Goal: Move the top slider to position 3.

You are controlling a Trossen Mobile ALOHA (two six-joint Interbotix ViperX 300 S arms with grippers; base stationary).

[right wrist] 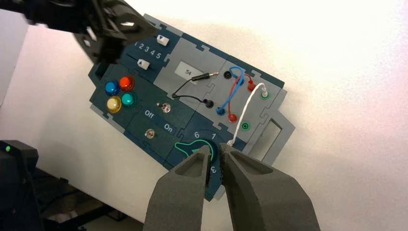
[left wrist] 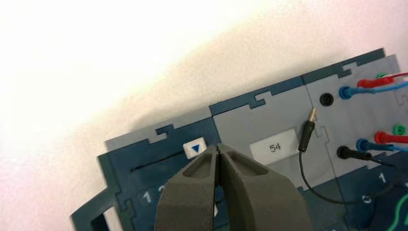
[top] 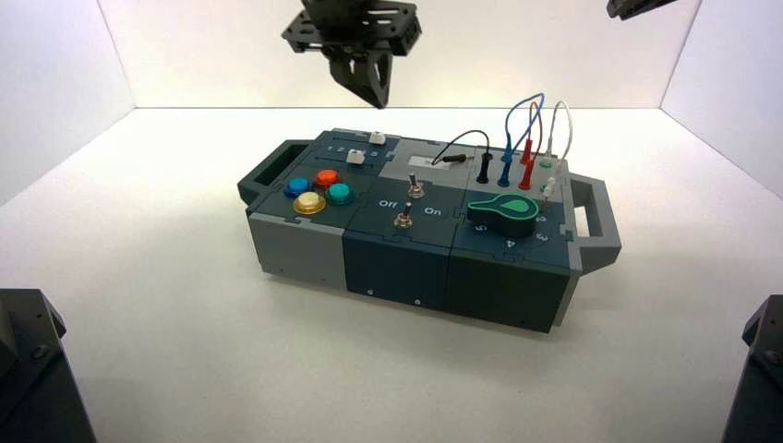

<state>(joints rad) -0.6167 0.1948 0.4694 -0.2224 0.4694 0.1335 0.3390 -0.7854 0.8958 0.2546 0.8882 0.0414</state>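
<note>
The top slider (left wrist: 195,148) is a small white knob with a blue triangle. It sits at the end of its slot nearest the grey display panel. It also shows in the high view (top: 376,138) and the right wrist view (right wrist: 163,40). My left gripper (left wrist: 219,149) is shut and empty. It hangs above the box's far edge (top: 374,92), its tips just beside the knob toward the display, and I cannot tell if they touch it. My right gripper (right wrist: 215,148) is parked high at the far right (top: 637,7), empty, with a narrow gap between the fingers.
The second white slider (top: 355,157) sits nearer the coloured push-buttons (top: 319,191). A display reading 54 (left wrist: 274,147) lies beside the top slider. Two toggle switches (top: 416,190), a green knob (top: 503,212) and plugged wires (top: 517,138) take up the rest of the box.
</note>
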